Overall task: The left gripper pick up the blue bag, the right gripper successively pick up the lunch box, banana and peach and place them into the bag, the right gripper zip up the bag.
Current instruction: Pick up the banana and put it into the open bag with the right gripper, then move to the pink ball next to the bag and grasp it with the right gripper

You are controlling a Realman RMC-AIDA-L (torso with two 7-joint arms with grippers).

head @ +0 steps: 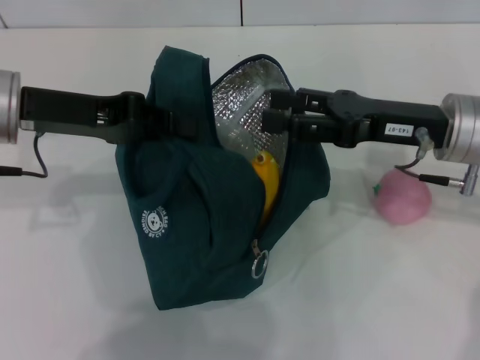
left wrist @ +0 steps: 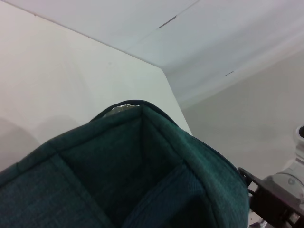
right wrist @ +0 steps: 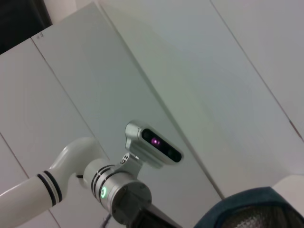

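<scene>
1. Desk (head: 75, 285): white surface, carrying the bag's base and the peach; white wall panels behind it.
2. Blue bag (head: 202, 225): dark teal fabric, standing at centre of desk in head view, top held up, mouth open toward the right side with silver foil lining (head: 240, 105) exposed. Round white logo (head: 154, 223) on the front face, ring zipper pull (head: 259, 265) hanging low at the front end of the opening. Same fabric fills the lower part of the left wrist view (left wrist: 123, 175); rim with foil seen at a corner of the right wrist view (right wrist: 251, 213).
3. Left gripper (head: 176, 122): reaching in level from the left, black fingers (head: 161, 120) pinching the bag's upper left fabric, holding that side up.
4. Right gripper (head: 276, 110): reaching in level from the right, at the bag mouth just above the banana. Fingers (head: 279, 99) stacked one above the other against the foil lining; spread apart. Nothing seen between them.
5. Banana (head: 268, 180): yellow-orange, inside the bag, upper part showing through the open slit, rest hidden by fabric.
6. Peach (head: 403, 196): pink, round, on the desk right of the bag, well apart from it, below the right wrist.
7. Lunch box: not visible in any view.
</scene>
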